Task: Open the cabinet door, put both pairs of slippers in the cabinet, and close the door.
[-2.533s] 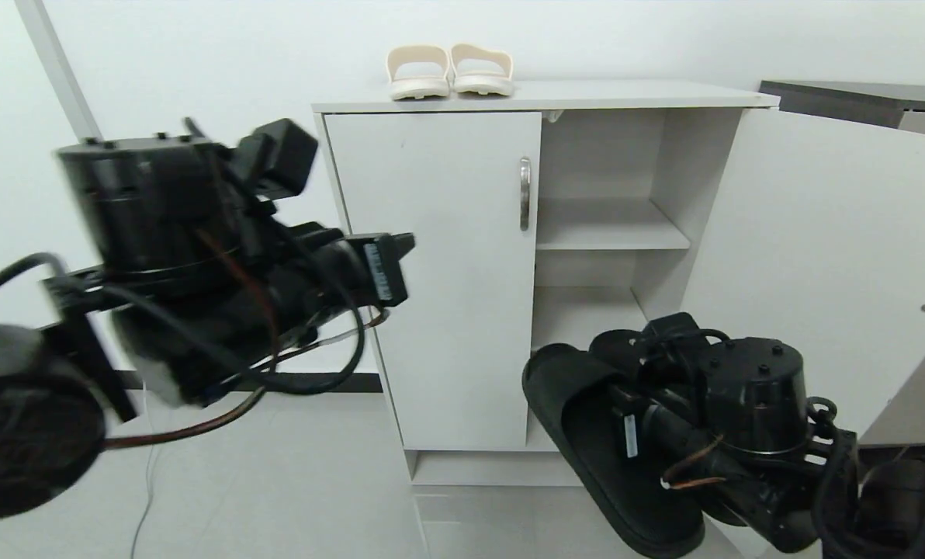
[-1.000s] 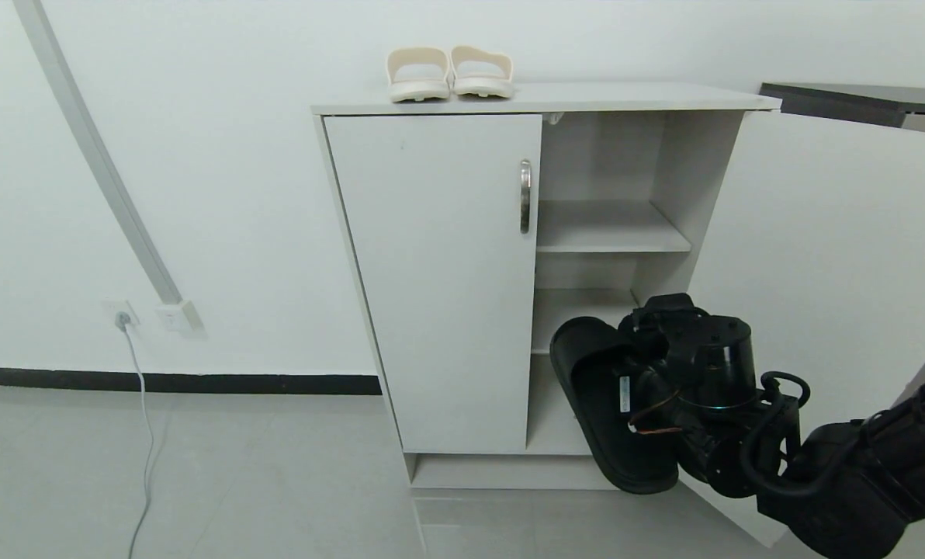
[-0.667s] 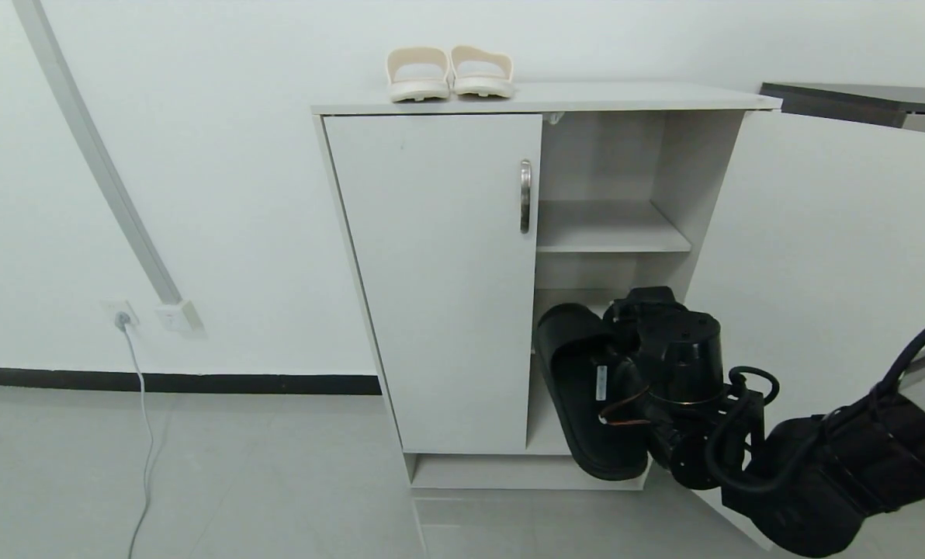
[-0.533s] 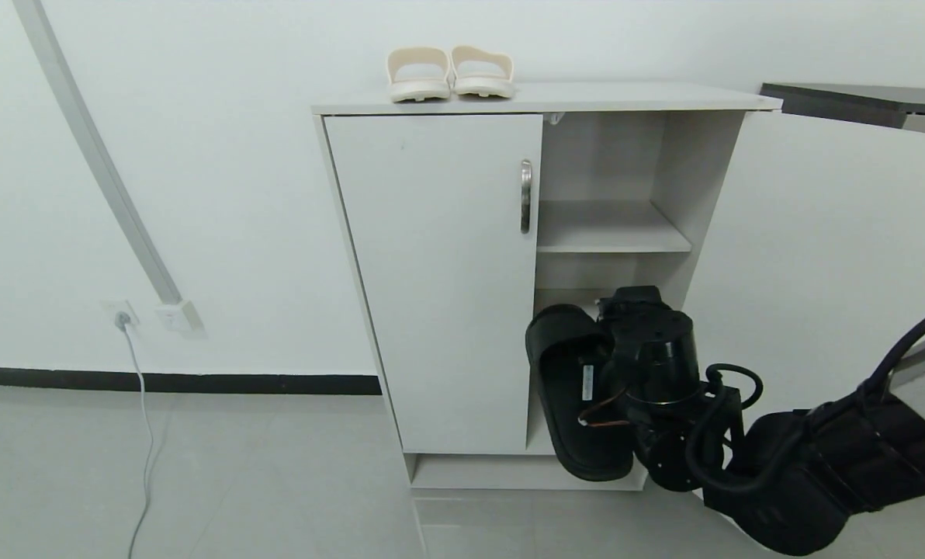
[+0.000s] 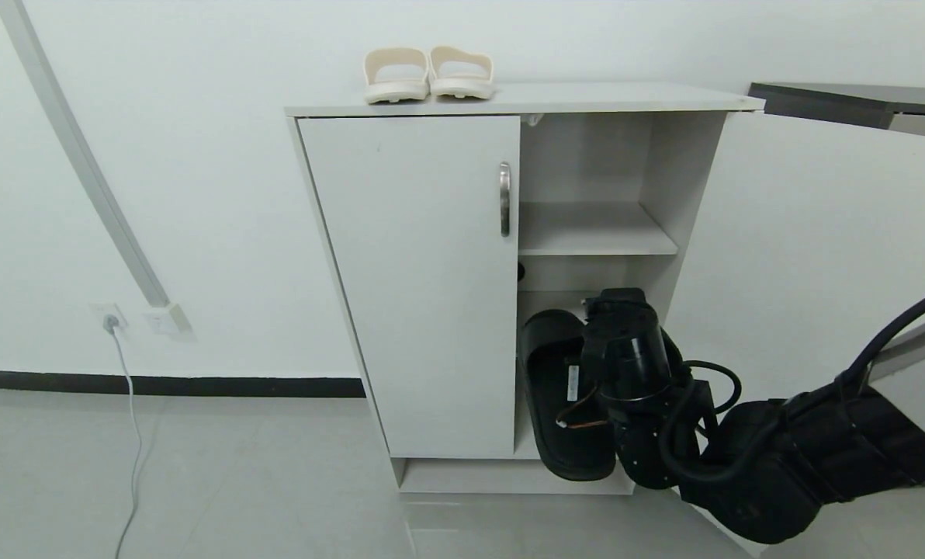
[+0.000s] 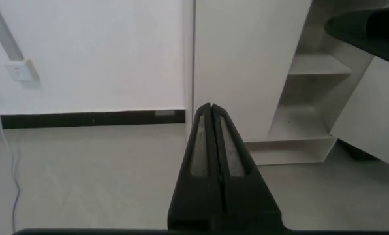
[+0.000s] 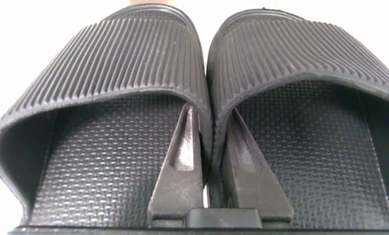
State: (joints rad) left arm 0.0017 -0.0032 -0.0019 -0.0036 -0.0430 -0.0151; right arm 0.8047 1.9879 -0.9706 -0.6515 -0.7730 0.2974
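The head camera looks forward and down at the cabinet (image 5: pixel 416 295) from well back. The left wrist camera, low, faces the same cabinet past the left gripper (image 6: pixel 211 108). The right wrist camera sits close against the black slippers (image 7: pixel 142 65).

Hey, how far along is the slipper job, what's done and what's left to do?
Done: the right cabinet door stands open. In hand: the right gripper has its jaws pinched on the black slippers, held at the mouth of the lower compartment, apparently not set down. Left: release them, fetch the beige slippers from the cabinet top, shelve them, close the door. The left gripper is shut and empty.
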